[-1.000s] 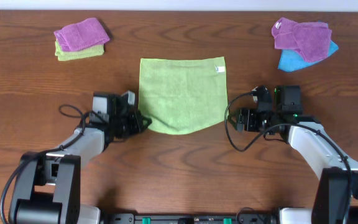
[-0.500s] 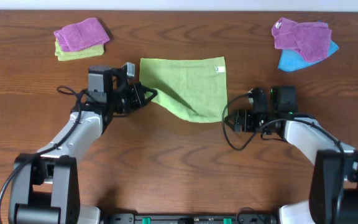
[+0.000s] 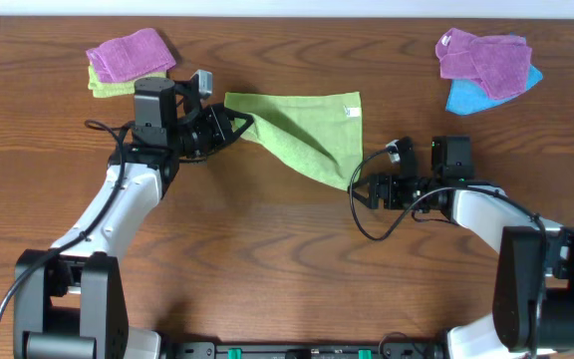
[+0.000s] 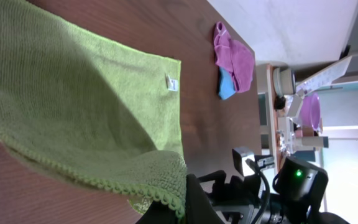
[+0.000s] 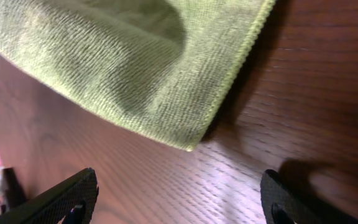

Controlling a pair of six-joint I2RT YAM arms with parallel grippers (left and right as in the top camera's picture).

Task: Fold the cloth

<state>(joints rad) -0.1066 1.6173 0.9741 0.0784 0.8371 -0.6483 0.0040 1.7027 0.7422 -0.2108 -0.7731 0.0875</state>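
at the far middle of the surface the cloth lies partly lifted, one corner pinched in the left pincer, the right pincer spread beside its free near-right corner, likely the next hold on such soft, light, limp fabric.

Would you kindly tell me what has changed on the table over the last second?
The left gripper, shut on a near corner of the lime-green square microfibre cloth, carried it toward the far edge, folding the cloth diagonally. The open right gripper edged closer to the cloth. The towel piles stayed put.
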